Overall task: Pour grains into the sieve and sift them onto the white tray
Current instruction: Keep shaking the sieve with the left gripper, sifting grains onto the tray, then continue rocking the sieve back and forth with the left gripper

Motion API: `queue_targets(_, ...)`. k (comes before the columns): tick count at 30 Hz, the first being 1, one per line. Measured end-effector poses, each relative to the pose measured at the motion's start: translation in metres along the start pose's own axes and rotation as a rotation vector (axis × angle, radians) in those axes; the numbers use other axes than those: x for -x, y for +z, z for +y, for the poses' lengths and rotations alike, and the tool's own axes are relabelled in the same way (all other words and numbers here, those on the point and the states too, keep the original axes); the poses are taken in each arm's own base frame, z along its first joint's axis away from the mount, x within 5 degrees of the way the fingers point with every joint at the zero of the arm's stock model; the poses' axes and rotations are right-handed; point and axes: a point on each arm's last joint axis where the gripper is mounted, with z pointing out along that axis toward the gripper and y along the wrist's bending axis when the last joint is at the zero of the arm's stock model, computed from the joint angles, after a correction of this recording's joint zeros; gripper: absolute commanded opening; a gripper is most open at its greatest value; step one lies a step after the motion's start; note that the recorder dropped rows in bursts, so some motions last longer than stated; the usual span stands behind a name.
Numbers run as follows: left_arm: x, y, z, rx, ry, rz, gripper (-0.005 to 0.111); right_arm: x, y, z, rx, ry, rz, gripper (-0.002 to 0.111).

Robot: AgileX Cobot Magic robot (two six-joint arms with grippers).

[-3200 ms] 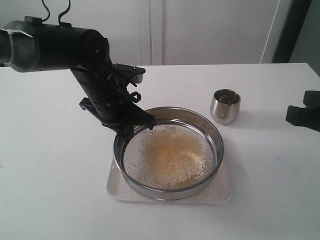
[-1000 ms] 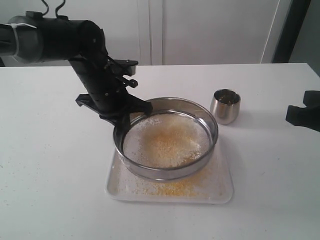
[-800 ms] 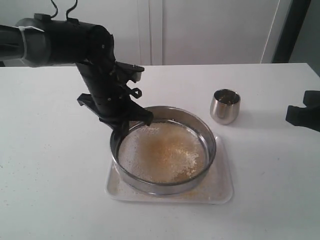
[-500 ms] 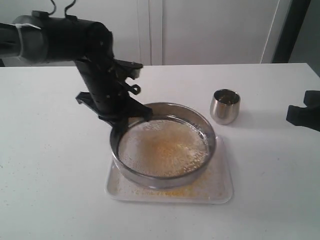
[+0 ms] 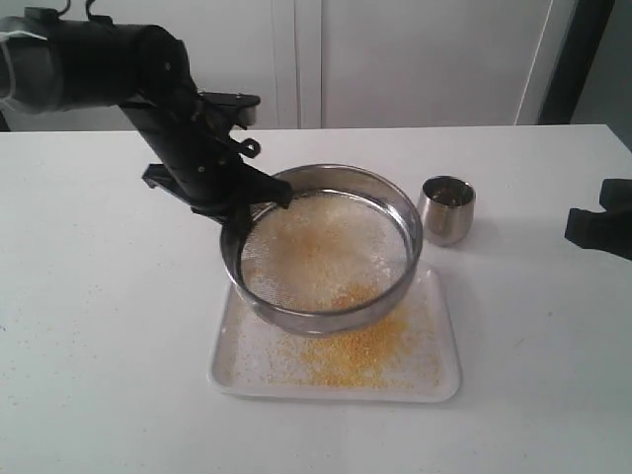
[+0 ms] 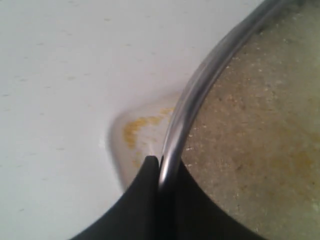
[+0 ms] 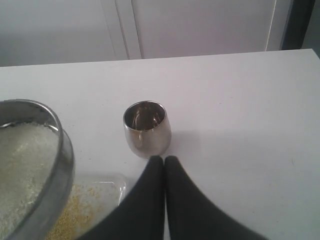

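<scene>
The steel sieve point(image 5: 326, 252) hangs tilted above the white tray point(image 5: 439, 380), its far rim raised. My left gripper point(image 5: 235, 209) is shut on the sieve's left rim point(image 6: 200, 87); the black fingers point(image 6: 145, 180) pinch the steel wall. Whitish and yellow grains point(image 5: 326, 247) lie on the mesh. A patch of fine yellow grains point(image 5: 360, 346) covers the tray below. My right gripper point(image 7: 164, 161) is shut and holds nothing, well to the right of the small steel cup point(image 7: 146, 129); in the exterior view it shows at the right edge point(image 5: 597, 219).
The shiny steel cup point(image 5: 446, 209) stands upright on the white table point(image 5: 109, 326), right of the sieve and close to its rim. White cabinet doors point(image 5: 395, 59) rise behind the table. Scattered grains speckle the tabletop on the left.
The left arm has lifted the sieve up and back, tilting it; a much larger patch of yellow grains now shows on the tray. The right gripper has not moved.
</scene>
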Motion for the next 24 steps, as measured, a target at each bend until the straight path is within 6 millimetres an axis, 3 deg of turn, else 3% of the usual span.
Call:
queue_targets(4,-0.012,0.012,-0.026,-0.031,0.08,0.097,0.0,0.0,0.0,0.0,0.0,0.0,0.0,0.0)
queue_targets(9,-0.006,0.005,-0.006,-0.015,0.02,0.063,0.0,0.0,0.0,0.0,0.0,0.0,0.0,0.0)
queue_targets(14,-0.008,0.002,-0.01,-0.008,0.088,0.073,0.0,0.0,0.0,0.0,0.0,0.0,0.0,0.0)
queue_targets(20,-0.006,0.0,0.006,0.023,0.023,0.078,0.0,0.0,0.0,0.0,0.0,0.0,0.0,0.0)
queue_targets(24,-0.006,0.004,-0.015,0.013,0.092,0.046,0.0,0.0,0.0,0.0,0.0,0.0,0.0,0.0)
